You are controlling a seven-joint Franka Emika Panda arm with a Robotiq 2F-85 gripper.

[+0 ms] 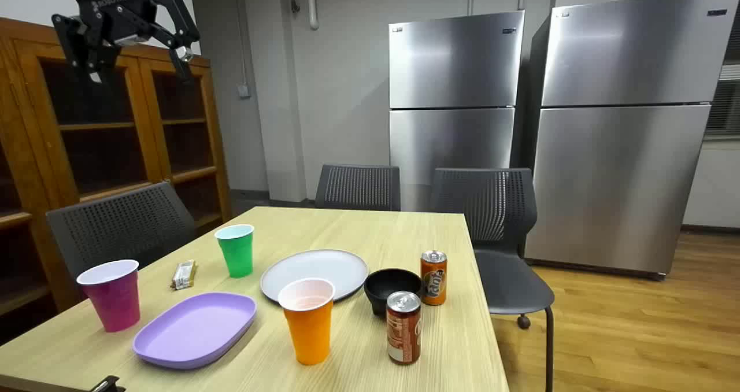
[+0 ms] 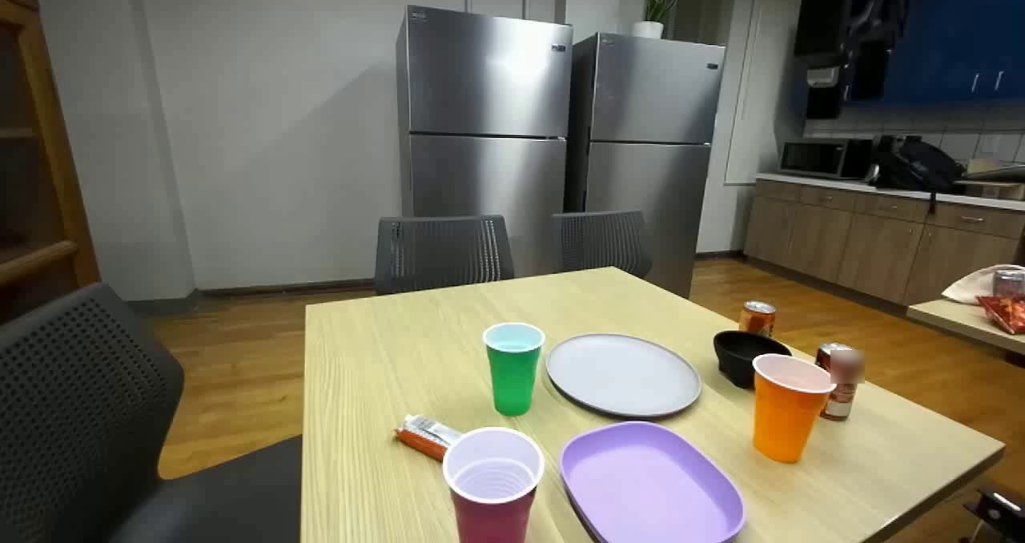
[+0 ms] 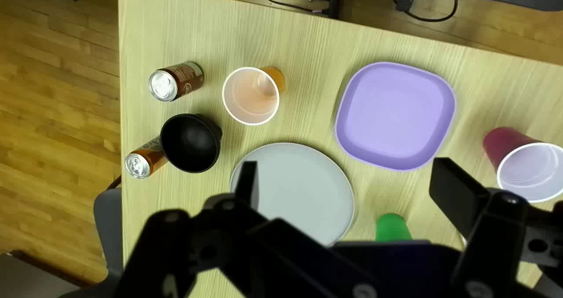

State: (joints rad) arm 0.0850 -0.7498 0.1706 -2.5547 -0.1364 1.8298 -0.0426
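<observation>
Currently gripper (image 1: pixel 140 75) hangs up high, well above the table (image 1: pixel 358 230), jaws spread wide w/ nothing b/w them. Per wrist view, the gap faces down toward grey plate (image 3: pixel 301 186), purple plate (image 3: pixel 396 118) & green cup (image 3: pixel 391 227), the last part-hidden behind gripper body; can't tell which is nearest. Grey plate lies flat on the table, purple plate flat & near it; green cup stands upright just beside the grey one.

Pink cup (image 1: pixel 115 299) & orange cup (image 1: pixel 310 331) stand upright on opp. sides of purple plate, both nr it. Small wrapped bar (image 1: pixel 184 274) lies nr pink & green cups. Black bowl (image 3: pixel 191 143) sits nr grey plate, w/ orange can (image 1: pixel 433 285) upright next to it; can't tell if they touch. Red-brown can (image 1: pixel 403 337), also upright, is nr the bowl & orange cup, close to a table edge.

Bkgd, in an exterior view: three dark chairs (image 1: pixel 358 187) round the table, two steel fridges (image 1: pixel 454 68) by a grey wall (image 1: pixel 341 91), tall wood cabinet (image 1: pixel 151 129). In an exterior view, also a microwave (image 2: pixel 813 158) below blue cupboards (image 2: pixel 953 42).
</observation>
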